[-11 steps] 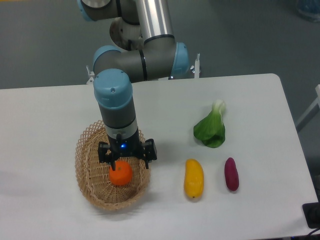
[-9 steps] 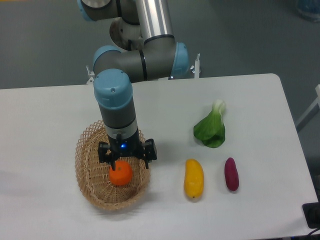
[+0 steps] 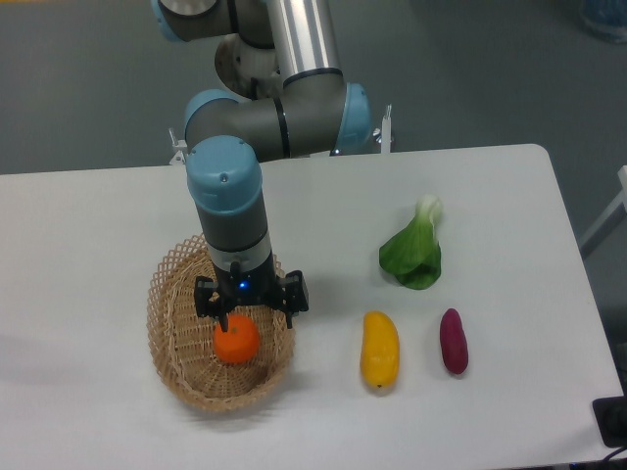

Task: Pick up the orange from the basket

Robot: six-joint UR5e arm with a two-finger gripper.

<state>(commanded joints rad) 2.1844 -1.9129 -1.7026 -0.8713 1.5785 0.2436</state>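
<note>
The orange (image 3: 236,342) lies inside the oval wicker basket (image 3: 172,294) at the front left of the table. My gripper (image 3: 245,315) points straight down into the basket, directly over the orange and well clear of its top. One dark finger (image 3: 223,320) overlaps the fruit's upper left edge. The other fingertip is in view to the right of the fruit, and the fingers do not press on the orange.
To the right of the basket lie a yellow-orange mango-like fruit (image 3: 379,349), a purple sweet potato (image 3: 453,341) and a green leafy bok choy (image 3: 414,254). The arm's elbow and base rise behind the basket at the table's far edge.
The arm has shifted only a few pixels. The orange has not moved in the basket.
</note>
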